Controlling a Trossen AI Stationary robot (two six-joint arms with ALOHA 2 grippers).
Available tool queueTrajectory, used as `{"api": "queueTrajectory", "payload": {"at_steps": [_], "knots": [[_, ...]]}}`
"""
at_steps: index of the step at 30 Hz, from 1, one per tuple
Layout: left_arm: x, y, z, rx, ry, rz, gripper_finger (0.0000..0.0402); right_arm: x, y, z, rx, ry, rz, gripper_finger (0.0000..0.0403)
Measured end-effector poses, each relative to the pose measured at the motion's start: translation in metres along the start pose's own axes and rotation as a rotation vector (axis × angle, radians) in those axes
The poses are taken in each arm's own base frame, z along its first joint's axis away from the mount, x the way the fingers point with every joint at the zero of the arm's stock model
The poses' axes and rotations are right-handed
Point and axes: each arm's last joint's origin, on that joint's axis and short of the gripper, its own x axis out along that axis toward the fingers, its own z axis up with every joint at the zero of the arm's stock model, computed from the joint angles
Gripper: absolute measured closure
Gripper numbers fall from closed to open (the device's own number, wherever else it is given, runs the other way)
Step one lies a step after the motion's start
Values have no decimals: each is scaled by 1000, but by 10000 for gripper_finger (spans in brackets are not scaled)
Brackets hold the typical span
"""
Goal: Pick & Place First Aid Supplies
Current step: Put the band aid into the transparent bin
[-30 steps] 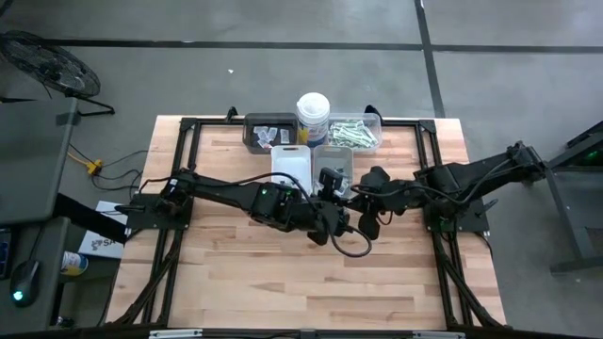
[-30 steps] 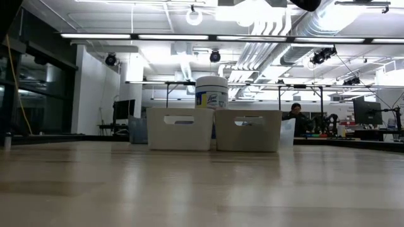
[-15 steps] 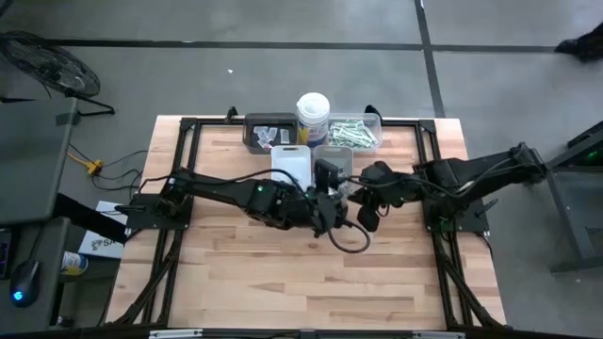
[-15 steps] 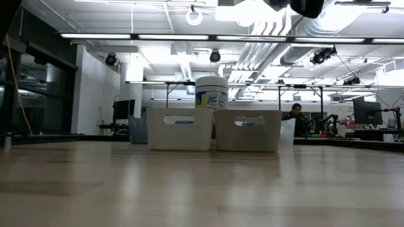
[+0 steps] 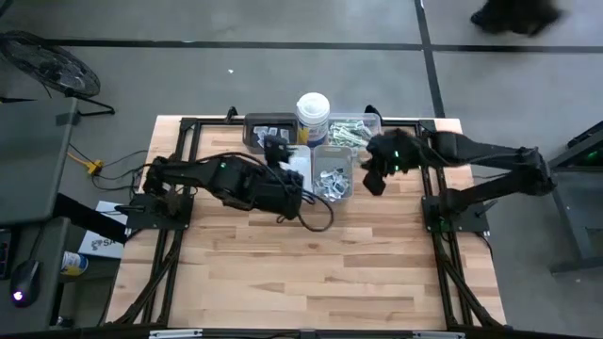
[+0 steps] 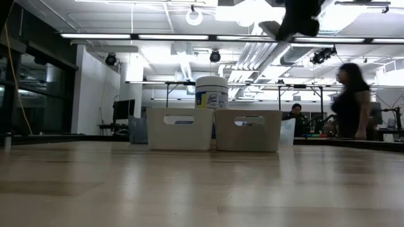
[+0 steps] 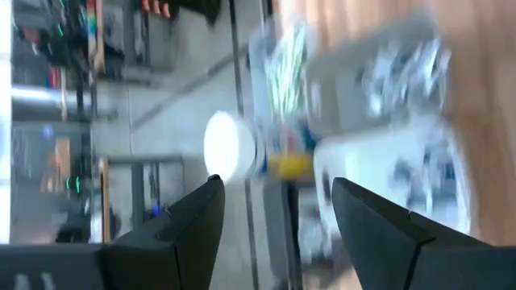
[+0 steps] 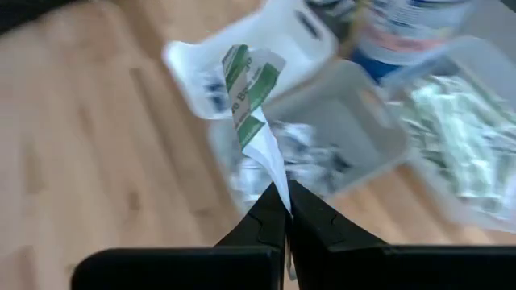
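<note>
My right fingers [image 8: 284,211] are pinched tight on the corner of a green-and-white strip [image 8: 251,84], which stands up from their tips, creased and a little twisted. In the overhead view my right hand [image 5: 375,177] hangs just beside the grey tray [image 5: 332,169], with the clear tray [image 5: 356,133] of green strips behind it next to the tall white canister [image 5: 313,115]. My left fingers [image 7: 274,209] stand wide apart with nothing between them, near the white tray [image 5: 294,162] and the dark tray [image 5: 268,131] of white sachets at the back of the wooden surface [image 5: 311,273].

I judge the step in hand to be carrying this strip to its tray and letting it go. I cannot be sure which tray is meant; the grey one under my wrist camera already holds a loose heap of small packets. To do it well I should bring the fingertips squarely over the middle of the chosen tray, not over its rim, and go low before parting them, because a light, bent strip held by one corner could flutter sideways or cling to a finger. A small pause after opening would show that it has dropped clear. My left arm should stay back from the grey tray so the two arms do not crowd each other.

A person walks through the room beyond the surface, well apart from the work.
</note>
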Motion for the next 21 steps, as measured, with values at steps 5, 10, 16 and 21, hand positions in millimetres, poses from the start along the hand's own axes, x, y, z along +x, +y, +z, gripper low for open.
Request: {"api": "queueTrajectory", "payload": {"at_steps": [5, 10, 16, 21], "knots": [[-7, 5, -19, -22, 49, 39, 177, 9, -43, 11, -4, 46, -73, 403], [4, 2, -50, -20, 134, 49, 177, 25, -93, 21, -20, 100, -134, 403], [31, -16, -106, -140, 71, -72, 176, 60, -146, 26, -26, 183, -125, 403], [61, -44, -161, -318, -194, -263, 176, 93, -180, 26, -31, 210, -65, 403]]}}
